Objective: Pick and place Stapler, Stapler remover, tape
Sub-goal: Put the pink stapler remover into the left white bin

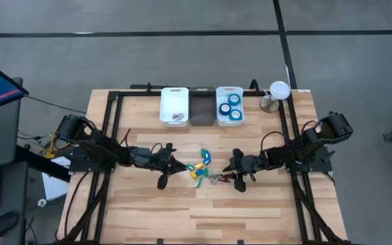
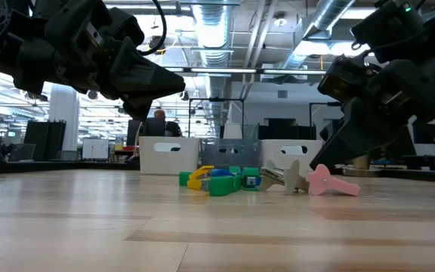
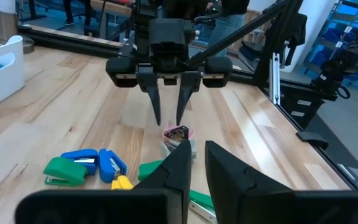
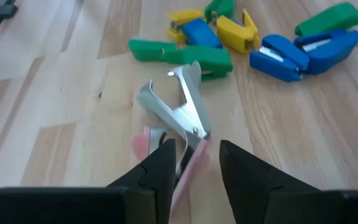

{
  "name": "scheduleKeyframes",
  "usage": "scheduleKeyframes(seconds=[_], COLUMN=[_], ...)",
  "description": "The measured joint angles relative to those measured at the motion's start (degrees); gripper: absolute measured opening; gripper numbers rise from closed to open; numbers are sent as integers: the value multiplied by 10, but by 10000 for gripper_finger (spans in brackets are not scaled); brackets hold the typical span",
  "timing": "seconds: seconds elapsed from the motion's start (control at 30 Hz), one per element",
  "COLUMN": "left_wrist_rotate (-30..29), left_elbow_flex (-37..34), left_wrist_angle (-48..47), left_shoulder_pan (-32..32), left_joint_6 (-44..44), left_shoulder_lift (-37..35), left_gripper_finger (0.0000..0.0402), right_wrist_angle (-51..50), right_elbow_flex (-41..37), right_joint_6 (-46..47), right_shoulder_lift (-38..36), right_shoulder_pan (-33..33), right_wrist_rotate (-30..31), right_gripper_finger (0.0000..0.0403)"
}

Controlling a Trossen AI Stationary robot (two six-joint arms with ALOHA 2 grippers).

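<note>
A pile of small green, blue and yellow staplers lies mid-table. Just to its right lies a stapler remover with metal jaws and a pink handle. My right gripper points down at a slant with open fingers on either side of that handle, just above it. My left gripper hovers level on the pile's left, a narrow gap between its fingers and nothing in them. Blue tape rolls sit in the far right white bin.
Along the far edge stand a white bin holding a small pinkish item, a dark bin, and the tape bin. A white round object on a stand is at the far right. Black frame rails run along both sides. Bare wood lies toward the near edge.
</note>
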Motion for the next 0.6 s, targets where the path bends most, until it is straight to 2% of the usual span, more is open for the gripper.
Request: scheduleKeyframes(seconds=[0.3,0.6], left_wrist_rotate=[0,0], left_elbow_flex=[0,0], left_wrist_angle=[0,0], left_shoulder_pan=[0,0], left_joint_6=[0,0], left_shoulder_lift=[0,0], left_gripper_finger=[39,39], right_wrist_angle=[-2,-9], right_elbow_flex=[1,1], right_joint_6=[0,0], right_shoulder_lift=[0,0], right_shoulder_pan=[0,-2], right_wrist_rotate=[0,0], right_gripper_finger=[115,89])
